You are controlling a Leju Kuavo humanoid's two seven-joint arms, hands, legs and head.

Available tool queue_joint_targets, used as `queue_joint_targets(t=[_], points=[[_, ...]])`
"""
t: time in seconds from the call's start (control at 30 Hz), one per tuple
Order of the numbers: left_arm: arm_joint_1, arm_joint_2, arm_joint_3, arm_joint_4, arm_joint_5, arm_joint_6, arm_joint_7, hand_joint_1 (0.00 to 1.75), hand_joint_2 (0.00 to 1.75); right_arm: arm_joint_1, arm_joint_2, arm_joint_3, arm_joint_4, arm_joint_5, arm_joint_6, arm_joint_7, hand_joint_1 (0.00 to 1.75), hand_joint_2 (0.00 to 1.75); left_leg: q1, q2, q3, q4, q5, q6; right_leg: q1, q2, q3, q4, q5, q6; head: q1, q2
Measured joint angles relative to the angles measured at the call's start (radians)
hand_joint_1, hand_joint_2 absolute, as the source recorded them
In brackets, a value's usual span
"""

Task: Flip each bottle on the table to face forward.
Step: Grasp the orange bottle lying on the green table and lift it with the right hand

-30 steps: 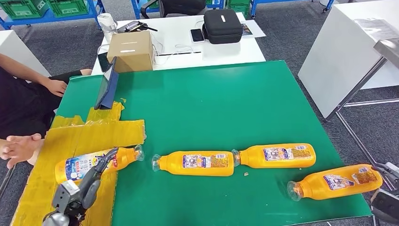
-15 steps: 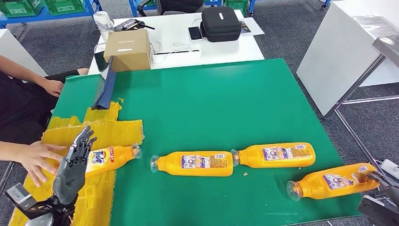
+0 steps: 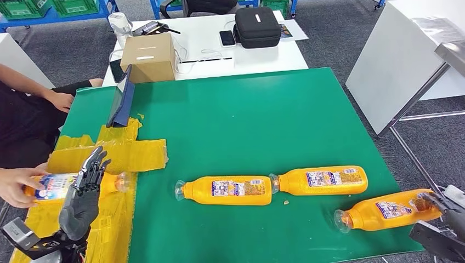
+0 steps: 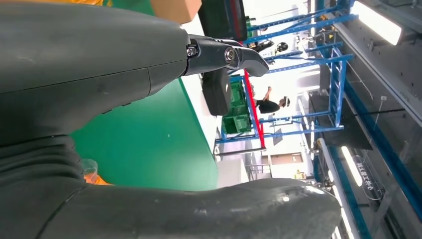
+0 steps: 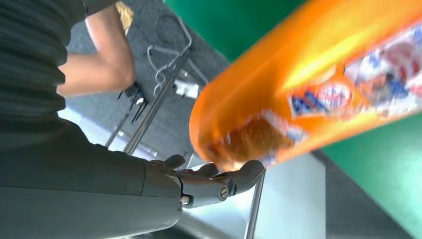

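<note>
Four orange bottles lie on the green table [image 3: 263, 120]. A person's hand [image 3: 15, 183] grips the leftmost bottle [image 3: 57, 184] over the yellow cardboard [image 3: 118, 156]. My left hand [image 3: 82, 198] stands raised just in front of that bottle, fingers [image 4: 224, 54] straight and apart, holding nothing. Two bottles [image 3: 227, 190] [image 3: 322, 180] lie end to end in the middle, back labels up. The right bottle [image 3: 386, 211] lies slanted near the front right corner. My right hand [image 3: 441, 222] reaches its base, and its fingertips [image 5: 234, 181] touch the bottle [image 5: 308, 84] without closing around it.
A dark tablet [image 3: 122, 98] leans at the table's back left. Behind it a white desk carries a cardboard box [image 3: 148, 57] and a black case [image 3: 257, 27]. A white table [image 3: 406, 60] stands to the right. A person sits at the left edge.
The person's hand has dragged the leftmost bottle left across the cardboard, away from under my left hand. My right hand's fingers now touch the right bottle's base.
</note>
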Motion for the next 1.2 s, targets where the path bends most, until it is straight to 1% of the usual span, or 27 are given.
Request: queue_joint_targets(t=[0.07,0.3,0.4,0.5,0.6,0.7,0.87,1.0,1.13,1.2], points=[[0.006,-0.004,0.001,-0.009,0.0,0.002,0.002,0.0,0.0,-0.019,0.001,0.008,0.001,0.003,-0.021,0.005,0.0,1.75,0.0,0.0,0.0,0.0,0.0,0.0,0.0,0.0,0.0,0.0,0.0,0.0,0.0,0.0],[0.016,-0.012,0.011,-0.023,0.004,-0.014,0.006,0.0,0.0,-0.055,-0.011,0.04,0.002,-0.011,-0.026,0.026,0.0,1.75,0.0,-0.001,0.0,0.0,0.0,0.0,0.0,0.0,0.0,0.0,0.0,0.0,0.0,0.0],[0.014,-0.014,0.012,-0.023,0.005,-0.016,0.01,0.0,0.0,-0.074,-0.013,0.064,0.018,0.005,-0.046,0.029,0.0,1.75,0.0,0.0,0.0,0.0,0.0,0.0,0.0,0.0,0.0,0.0,0.0,0.0,0.0,0.0],[0.012,-0.014,0.012,-0.023,0.01,-0.015,0.013,0.0,0.0,-0.105,-0.016,0.1,0.046,0.018,-0.072,0.033,0.0,1.75,0.0,0.0,0.0,0.0,0.0,0.0,0.0,0.0,0.0,0.0,0.0,0.0,0.0,0.0],[0.009,-0.014,0.012,-0.023,0.017,-0.018,0.014,0.0,0.0,-0.142,-0.021,0.143,0.08,0.025,-0.079,0.043,0.0,1.75,0.0,0.0,0.001,0.0,0.0,0.0,0.0,0.0,0.0,0.0,0.0,0.0,0.0,0.0],[0.003,-0.014,0.012,-0.022,0.023,-0.025,0.016,0.0,0.0,-0.172,-0.031,0.191,0.123,0.03,-0.077,0.05,0.0,1.75,0.0,-0.001,0.001,0.0,0.0,0.0,0.0,0.0,0.0,0.0,0.0,0.0,0.0,0.0],[-0.022,-0.014,0.01,-0.013,0.04,-0.034,0.023,0.0,0.0,-0.183,-0.053,0.279,0.21,0.044,-0.055,0.057,0.0,1.75,0.0,-0.001,0.001,0.0,0.0,0.0,0.0,0.0,0.0,0.0,0.0,0.0,0.0,0.0],[-0.054,-0.011,0.001,0.01,0.052,-0.039,0.029,0.0,0.0,-0.212,-0.074,0.35,0.29,0.059,-0.054,0.056,1.75,1.75,0.002,0.001,0.005,0.001,-0.001,0.0,0.003,0.002,0.003,-0.001,0.0,0.0,0.001,0.0],[-0.083,-0.008,-0.015,0.039,0.06,-0.039,0.029,0.0,0.0,-0.24,-0.094,0.42,0.357,0.061,-0.054,0.053,1.75,1.75,0.005,0.001,0.011,0.001,-0.003,-0.001,0.006,0.002,0.004,-0.004,0.0,0.0,0.0,0.0],[-0.096,-0.004,-0.024,0.055,0.065,-0.039,0.028,0.0,0.0,-0.257,-0.1,0.457,0.388,0.056,-0.056,0.051,1.75,1.75,0.009,0.001,0.017,0.001,-0.005,-0.003,0.01,0.002,0.007,-0.008,-0.001,0.0,0.001,0.0]])
